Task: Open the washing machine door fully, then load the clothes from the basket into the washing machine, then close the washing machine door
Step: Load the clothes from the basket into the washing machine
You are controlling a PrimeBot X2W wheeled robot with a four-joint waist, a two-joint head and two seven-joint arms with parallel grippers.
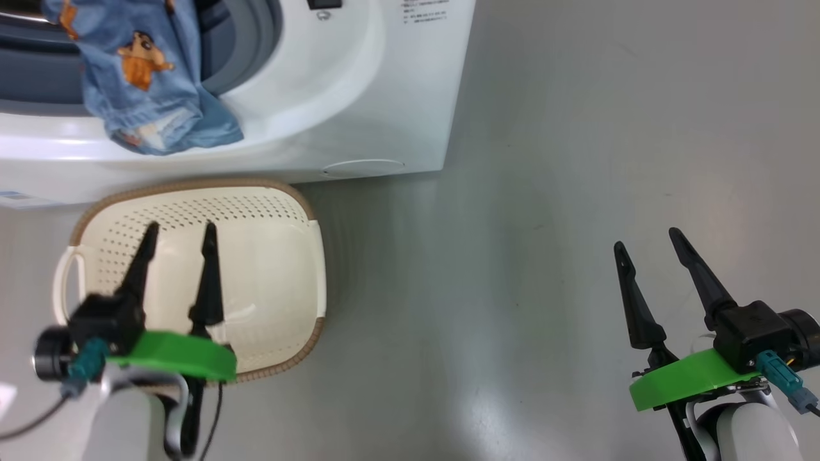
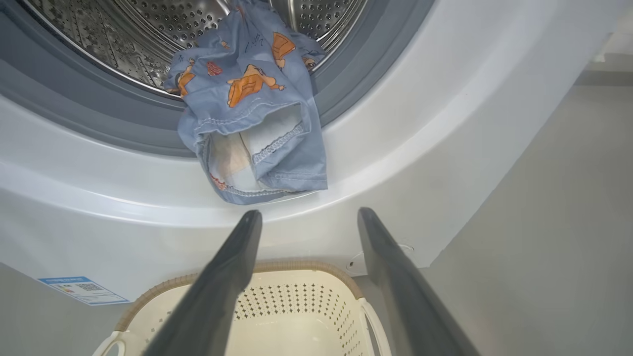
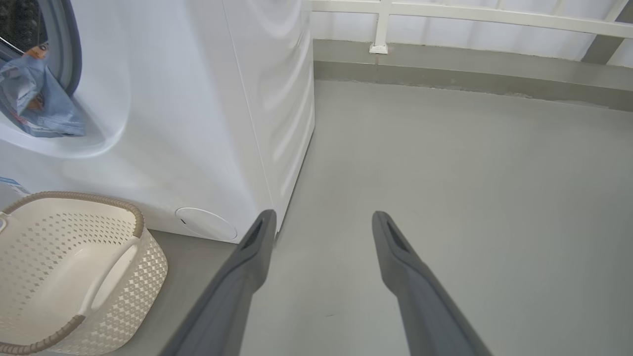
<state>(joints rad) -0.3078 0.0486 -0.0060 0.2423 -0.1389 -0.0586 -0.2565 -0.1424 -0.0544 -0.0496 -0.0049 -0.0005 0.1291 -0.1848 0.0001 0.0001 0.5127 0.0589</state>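
Observation:
The white washing machine (image 1: 359,96) stands with its mouth uncovered; the washing machine door is out of view. Light-blue clothes (image 1: 150,83) with orange figures hang over the grey gasket and down the front lip, partly in the steel drum (image 2: 148,34), clothes (image 2: 252,113). The cream perforated basket (image 1: 282,256) sits on the floor before the machine, with nothing seen inside it, basket (image 2: 296,306), basket (image 3: 64,277). My left gripper (image 1: 181,230) hovers open above the basket, left gripper (image 2: 309,215) pointing at the machine's lip below the cloth. My right gripper (image 1: 647,238) is open over bare floor, right gripper (image 3: 324,217).
Grey floor (image 1: 544,192) stretches to the right of the machine. A white railing (image 3: 445,15) and a low kerb close off the far side. A blue label (image 2: 81,289) and a round cap (image 1: 362,168) mark the machine's lower front.

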